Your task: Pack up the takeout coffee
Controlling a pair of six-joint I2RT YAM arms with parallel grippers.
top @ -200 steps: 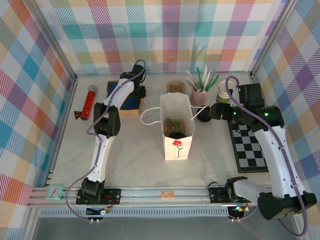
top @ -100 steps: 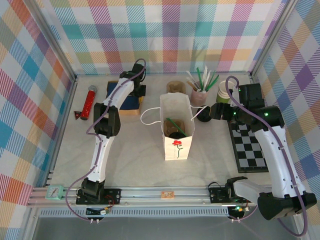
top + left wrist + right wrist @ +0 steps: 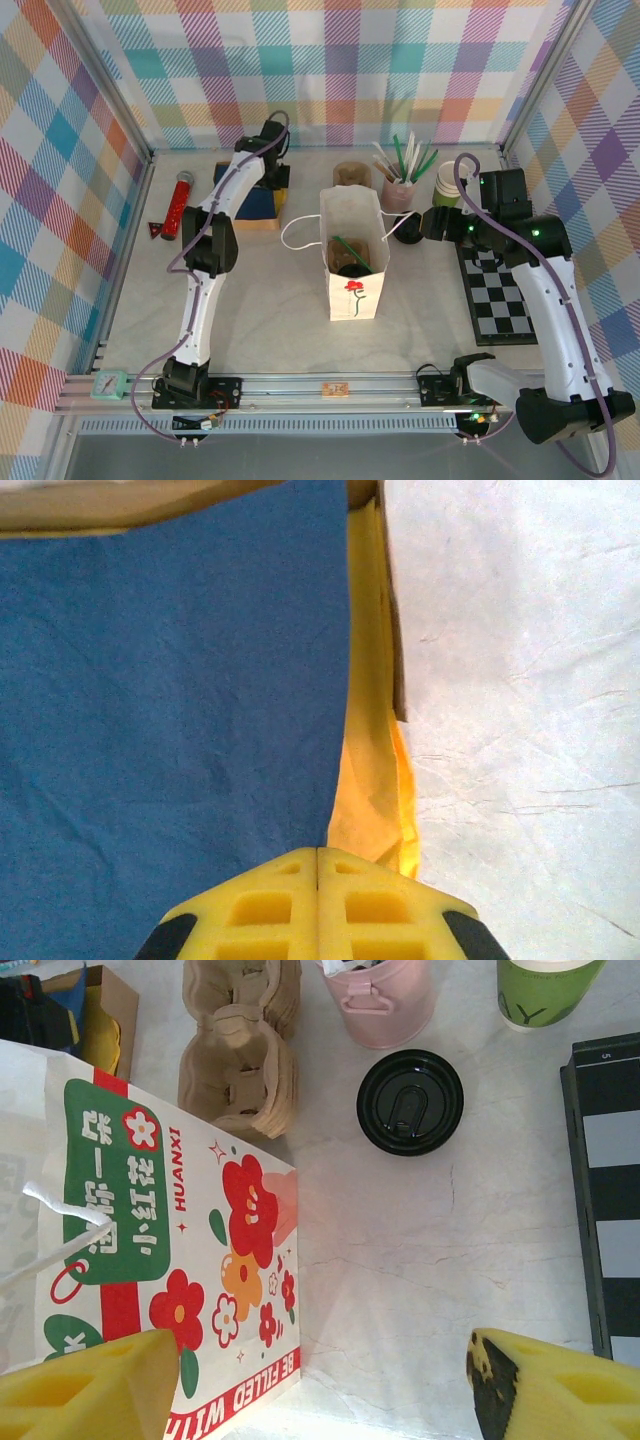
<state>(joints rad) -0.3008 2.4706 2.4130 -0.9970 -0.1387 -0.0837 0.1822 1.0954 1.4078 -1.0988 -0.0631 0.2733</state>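
Right pincer (image 3: 320, 1380) hangs spread wide and empty over the tabletop (image 3: 400, 1260), near the black cup lid (image 3: 410, 1101) and white paper bag (image 3: 150, 1260); left pincer (image 3: 318, 880) is clenched shut at a blue cloth (image 3: 170, 680).

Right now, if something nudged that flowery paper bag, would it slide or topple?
The paper bag stands tall and narrow with its top open, so a high push would probably tip it. Its thin walls likely crumple if squeezed. The cord handle looks floppy.
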